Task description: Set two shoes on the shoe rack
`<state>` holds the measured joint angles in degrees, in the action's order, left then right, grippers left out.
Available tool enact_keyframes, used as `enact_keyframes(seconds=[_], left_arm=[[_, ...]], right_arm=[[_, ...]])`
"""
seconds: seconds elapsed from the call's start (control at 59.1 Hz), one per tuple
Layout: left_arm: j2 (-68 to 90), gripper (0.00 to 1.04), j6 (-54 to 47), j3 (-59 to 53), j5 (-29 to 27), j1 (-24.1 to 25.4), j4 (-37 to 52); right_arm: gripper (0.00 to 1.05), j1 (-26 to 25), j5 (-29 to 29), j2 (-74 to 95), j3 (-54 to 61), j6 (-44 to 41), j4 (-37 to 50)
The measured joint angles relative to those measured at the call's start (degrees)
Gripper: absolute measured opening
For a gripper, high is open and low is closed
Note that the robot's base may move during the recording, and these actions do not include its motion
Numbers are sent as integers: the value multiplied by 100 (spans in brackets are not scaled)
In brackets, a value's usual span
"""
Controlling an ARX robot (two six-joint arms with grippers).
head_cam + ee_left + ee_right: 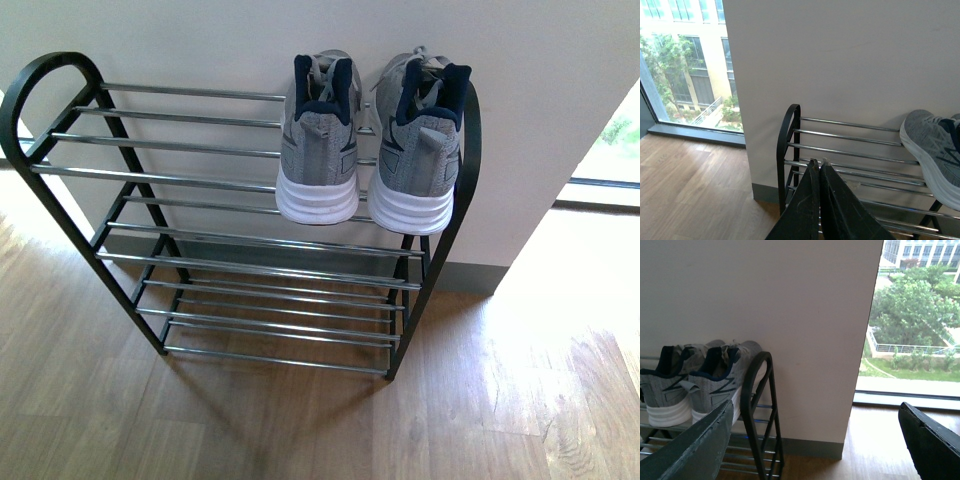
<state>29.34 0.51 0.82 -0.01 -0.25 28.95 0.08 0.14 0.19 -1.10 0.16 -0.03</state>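
Two grey knit sneakers, the left one (320, 140) and the right one (420, 145), stand side by side on the top tier of the black shoe rack (60, 75), at its right end, heels with white soles facing me. They also show in the right wrist view (695, 377), and one toe shows in the left wrist view (932, 155). My left gripper (819, 164) is shut and empty, in front of the rack's left end (790, 145). My right gripper (817, 412) is open and empty, beside the rack's right arched end (757, 390). No slides are in view.
The rack stands against a pale wall (200, 40) on a wooden floor (300, 430). The lower tiers of chrome rods (280, 300) hold nothing. Floor-level windows lie to the far left (685, 65) and far right (915, 315).
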Motion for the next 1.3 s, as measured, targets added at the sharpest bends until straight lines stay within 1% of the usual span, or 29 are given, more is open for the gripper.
enact_keyframes(seconds=[0.44, 0.947, 0.981, 1.032, 1.083, 1.302], left_arm=[[-1150, 1, 0, 0, 0, 0, -1110], [-1915, 1, 0, 0, 0, 2, -1869], [-2061, 1, 0, 0, 0, 0, -2028], [-2457, 1, -2, 0, 2, 2, -2599], [-2778, 1, -2, 0, 2, 2, -2850], [-2837, 1, -2, 0, 0, 7, -2896]], right_arm=[[96, 0, 0, 0, 2, 0, 0], [96, 0, 0, 0, 2, 0, 0], [96, 0, 0, 0, 2, -2, 0], [96, 0, 2, 0, 0, 0, 0], [96, 0, 0, 0, 0, 0, 0], [96, 0, -7, -2, 0, -2, 0]])
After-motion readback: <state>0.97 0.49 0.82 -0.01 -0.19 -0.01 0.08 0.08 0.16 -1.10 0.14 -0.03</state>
